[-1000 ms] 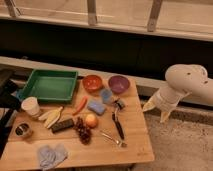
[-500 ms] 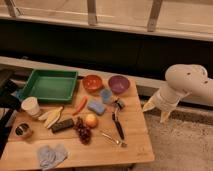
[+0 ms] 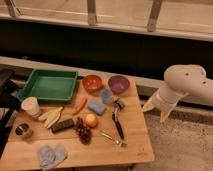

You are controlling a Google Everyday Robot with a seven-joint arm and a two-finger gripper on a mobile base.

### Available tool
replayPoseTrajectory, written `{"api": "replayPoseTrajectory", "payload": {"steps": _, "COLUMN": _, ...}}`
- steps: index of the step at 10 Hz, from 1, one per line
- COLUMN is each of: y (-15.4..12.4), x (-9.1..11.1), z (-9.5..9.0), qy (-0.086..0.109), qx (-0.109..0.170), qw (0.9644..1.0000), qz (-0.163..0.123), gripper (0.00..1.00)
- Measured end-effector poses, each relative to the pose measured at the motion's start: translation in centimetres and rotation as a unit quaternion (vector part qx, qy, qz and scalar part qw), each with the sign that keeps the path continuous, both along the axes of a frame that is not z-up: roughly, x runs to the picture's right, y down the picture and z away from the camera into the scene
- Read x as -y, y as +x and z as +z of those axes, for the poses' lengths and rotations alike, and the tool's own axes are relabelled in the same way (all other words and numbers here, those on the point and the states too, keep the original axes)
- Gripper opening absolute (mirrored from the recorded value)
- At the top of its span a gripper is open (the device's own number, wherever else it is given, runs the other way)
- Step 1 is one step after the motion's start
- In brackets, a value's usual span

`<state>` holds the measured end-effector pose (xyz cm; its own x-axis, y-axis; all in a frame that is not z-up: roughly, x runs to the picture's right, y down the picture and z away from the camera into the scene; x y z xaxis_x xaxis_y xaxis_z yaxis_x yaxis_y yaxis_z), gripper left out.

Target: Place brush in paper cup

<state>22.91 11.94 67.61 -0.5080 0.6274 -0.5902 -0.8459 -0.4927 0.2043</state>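
Observation:
The brush (image 3: pixel 117 120) lies flat on the wooden table (image 3: pixel 135 145), right of centre, black handle toward the front and pale head toward the back. The paper cup (image 3: pixel 31 106) stands upright near the table's left edge, in front of the green tray. My gripper (image 3: pixel 156 111) hangs off the white arm (image 3: pixel 186 82) to the right of the table, beyond its right edge and well apart from both brush and cup. It holds nothing.
A green tray (image 3: pixel 47 86) sits at back left. An orange bowl (image 3: pixel 92 82) and purple bowl (image 3: pixel 118 83) stand at the back. Blue sponges (image 3: pixel 97 106), chilli, banana, grapes (image 3: pixel 82 131), apple, metal utensil (image 3: pixel 112 138), metal tin (image 3: pixel 22 131) and cloth (image 3: pixel 51 155) are spread around.

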Motion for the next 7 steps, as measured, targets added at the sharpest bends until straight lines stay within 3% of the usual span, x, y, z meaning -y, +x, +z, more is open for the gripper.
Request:
{"api": "replayPoseTrajectory", "payload": {"steps": 4, "y": -6.7, "x": -0.5, "z": 2.5, "qy": -0.001, "qx": 0.046, "qw": 0.9972, "qz": -0.059, "gripper": 0.65}}
{"api": "replayPoseTrajectory", "payload": {"steps": 7, "y": -10.6, "x": -1.2, "z": 5.9, "qy": 0.0, "qx": 0.053, "qw": 0.9957, "qz": -0.076, "gripper": 0.65}}
